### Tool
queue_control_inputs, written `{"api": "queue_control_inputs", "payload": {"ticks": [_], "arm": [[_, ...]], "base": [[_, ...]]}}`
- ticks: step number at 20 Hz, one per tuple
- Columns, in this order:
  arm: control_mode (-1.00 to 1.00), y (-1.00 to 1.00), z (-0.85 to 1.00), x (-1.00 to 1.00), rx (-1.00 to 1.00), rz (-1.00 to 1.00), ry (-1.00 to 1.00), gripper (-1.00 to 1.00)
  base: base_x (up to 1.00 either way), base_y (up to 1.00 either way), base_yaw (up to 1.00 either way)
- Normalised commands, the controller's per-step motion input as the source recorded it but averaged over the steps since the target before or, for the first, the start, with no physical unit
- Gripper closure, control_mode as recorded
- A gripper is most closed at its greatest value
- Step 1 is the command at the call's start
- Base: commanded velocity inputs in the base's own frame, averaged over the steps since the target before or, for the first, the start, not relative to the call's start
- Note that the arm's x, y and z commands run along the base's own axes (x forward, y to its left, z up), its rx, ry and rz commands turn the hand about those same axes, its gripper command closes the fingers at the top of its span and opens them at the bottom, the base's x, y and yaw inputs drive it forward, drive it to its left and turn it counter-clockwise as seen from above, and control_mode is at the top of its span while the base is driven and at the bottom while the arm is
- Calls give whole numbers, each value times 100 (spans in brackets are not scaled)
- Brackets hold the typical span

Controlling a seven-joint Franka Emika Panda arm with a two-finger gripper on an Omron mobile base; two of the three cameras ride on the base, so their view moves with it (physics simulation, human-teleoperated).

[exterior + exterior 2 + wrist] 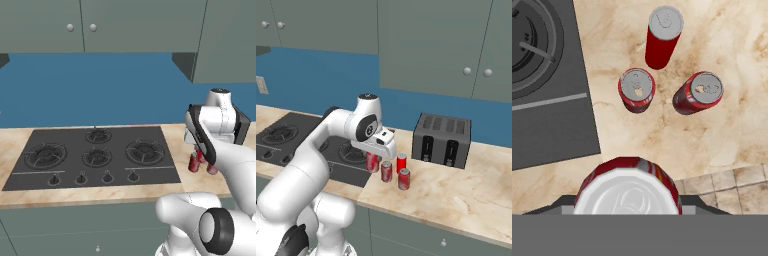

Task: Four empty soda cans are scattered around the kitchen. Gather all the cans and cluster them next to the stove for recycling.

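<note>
My gripper (374, 158) is shut on a red soda can (372, 163) just right of the stove (286, 141), well above the beige counter. In the hand view this held can (627, 192) fills the bottom between the fingers of the gripper (628, 206). Three more soda cans stand upright close together on the counter beyond it: one (637, 89) in the middle, one (698, 93) to its right, one (663, 36) farther off. The right base view has them (386, 171), (404, 179), (401, 162) beside the held can. The black stove (95, 150) lies left of the cluster (194, 162).
A black slotted toaster (442, 140) stands on the counter (456, 195) behind and right of the cans. The counter's front edge and tan floor tiles (732, 185) are close by the held can. Grey-green wall cabinets (100, 25) hang above.
</note>
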Motion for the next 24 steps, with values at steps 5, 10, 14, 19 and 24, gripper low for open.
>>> {"api": "queue_control_inputs", "payload": {"ticks": [5,10,14,19,24], "arm": [[100,0,0,0,0,0,0,100],[100,0,0,0,0,0,0,100],[100,0,0,0,0,0,0,100],[-100,0,0,0,0,0,0,100],[-100,0,0,0,0,0,0,100]], "base": [[0,0,0],[0,0,0],[0,0,0],[0,0,0],[0,0,0]]}}
